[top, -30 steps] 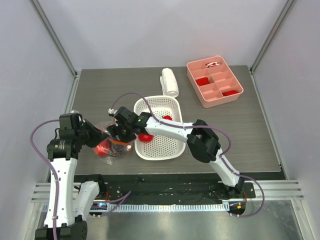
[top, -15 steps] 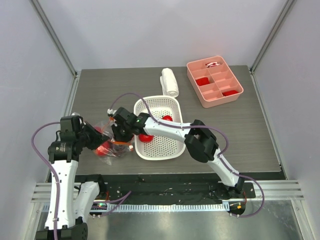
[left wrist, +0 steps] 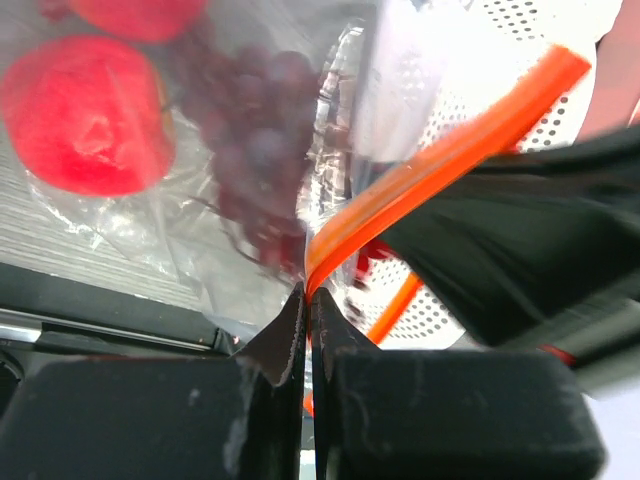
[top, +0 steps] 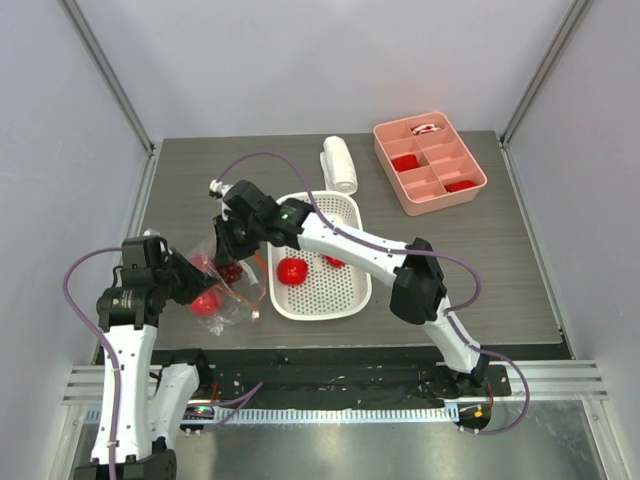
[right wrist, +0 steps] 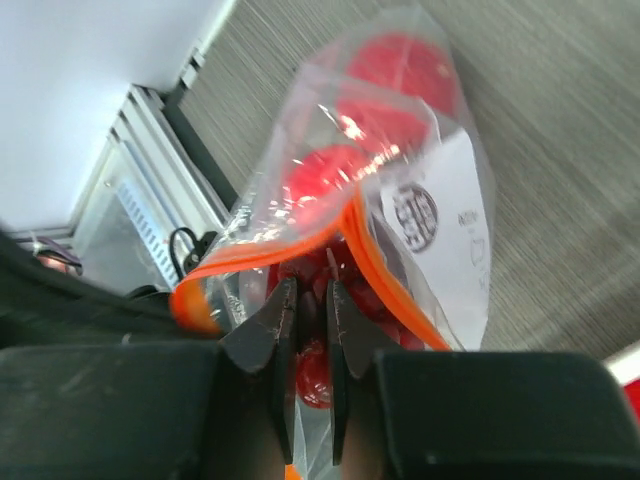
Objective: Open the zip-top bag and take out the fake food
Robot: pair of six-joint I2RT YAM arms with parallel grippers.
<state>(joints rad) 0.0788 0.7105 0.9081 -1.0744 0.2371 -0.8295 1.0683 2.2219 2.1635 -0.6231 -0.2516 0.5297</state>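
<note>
Zip-top bag [top: 228, 292] is found at 9 o'clock of the white basket [top: 318, 315]. One zip lip is pinched tight by the left hand [left wrist: 307, 292] at 8 o'clock. The red grapes are pinched by the right hand [right wrist: 308, 292] at 1 o'clock. Fake food [left wrist: 85, 125] is seen inside.

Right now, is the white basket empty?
No, a glossy red fruit lies inside the white basket, plain in the top view.
</note>
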